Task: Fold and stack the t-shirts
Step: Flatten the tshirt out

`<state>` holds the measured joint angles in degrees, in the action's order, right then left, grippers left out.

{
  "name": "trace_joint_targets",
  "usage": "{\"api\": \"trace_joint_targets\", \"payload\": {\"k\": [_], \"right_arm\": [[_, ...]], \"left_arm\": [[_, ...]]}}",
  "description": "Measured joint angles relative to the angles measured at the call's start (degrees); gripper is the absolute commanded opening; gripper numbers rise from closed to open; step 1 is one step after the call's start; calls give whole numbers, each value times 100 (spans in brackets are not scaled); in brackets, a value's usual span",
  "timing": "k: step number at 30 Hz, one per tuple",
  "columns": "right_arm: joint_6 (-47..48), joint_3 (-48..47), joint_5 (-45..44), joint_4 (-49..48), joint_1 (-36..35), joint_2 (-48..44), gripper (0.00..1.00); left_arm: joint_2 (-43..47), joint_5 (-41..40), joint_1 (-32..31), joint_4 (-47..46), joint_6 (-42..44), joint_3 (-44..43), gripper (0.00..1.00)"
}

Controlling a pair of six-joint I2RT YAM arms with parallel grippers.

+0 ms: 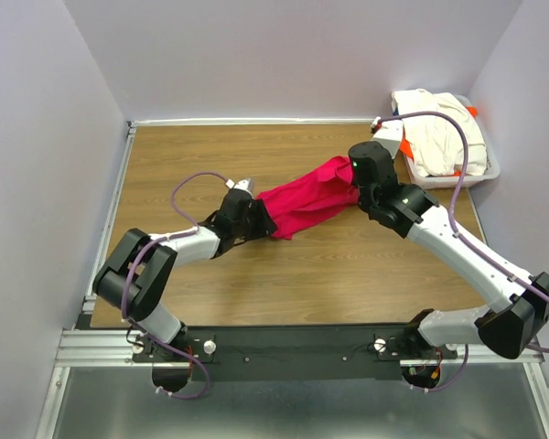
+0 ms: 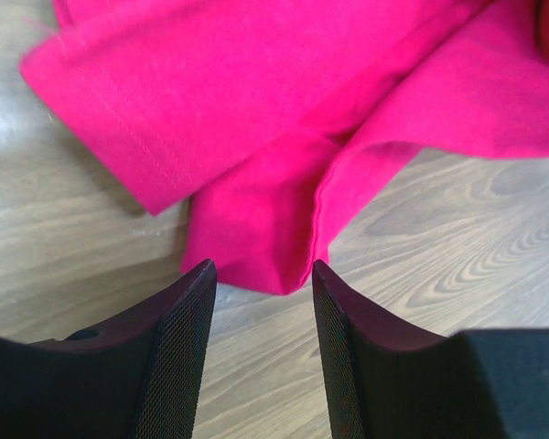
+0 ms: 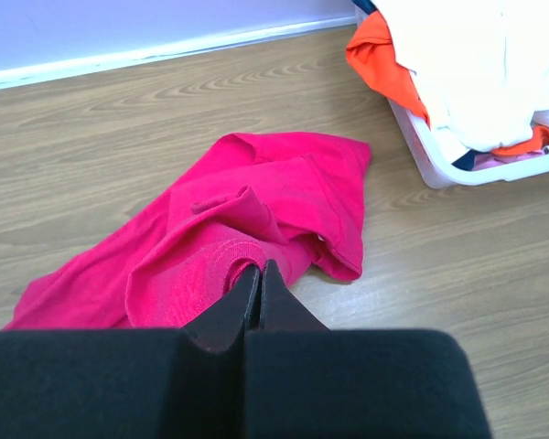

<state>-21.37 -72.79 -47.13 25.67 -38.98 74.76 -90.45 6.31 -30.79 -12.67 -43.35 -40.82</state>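
The right gripper (image 3: 259, 271) pinches the pink shirt (image 1: 304, 205); the left gripper (image 2: 260, 279) gapes over its left corner. A thin pinch may slip, rebunching cloth.

The orange t-shirt (image 3: 380, 55) lies mostly buried under the cream t-shirt (image 3: 476, 64) in the basket (image 3: 494, 173).

The crimson-pink t-shirt (image 1: 304, 203) lies unfolded near the middle of the wooden table (image 1: 256, 283). It is bunched into a long band running from 8 o'clock to 2 o'clock in the top view (creases and a stitched hem show close up). Its 2 o'clock end is pinched in the right gripper (image 3: 259, 267). The cream-white t-shirt (image 1: 444, 137) is heaped in the basket (image 1: 490, 171) at the table's 2 o'clock corner. It lies over the orange t-shirt (image 3: 384, 59), which spills over the rim at 9 o'clock.
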Motion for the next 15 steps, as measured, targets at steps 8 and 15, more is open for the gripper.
{"api": "trace_joint_targets", "payload": {"k": [8,15], "right_arm": [[46,-127,0,90,11,-7,0],[52,-129,2,94,11,-35,1]], "left_arm": [[17,-398,-149,415,-140,2,62],[52,-680,-149,623,-192,-4,62]]}}
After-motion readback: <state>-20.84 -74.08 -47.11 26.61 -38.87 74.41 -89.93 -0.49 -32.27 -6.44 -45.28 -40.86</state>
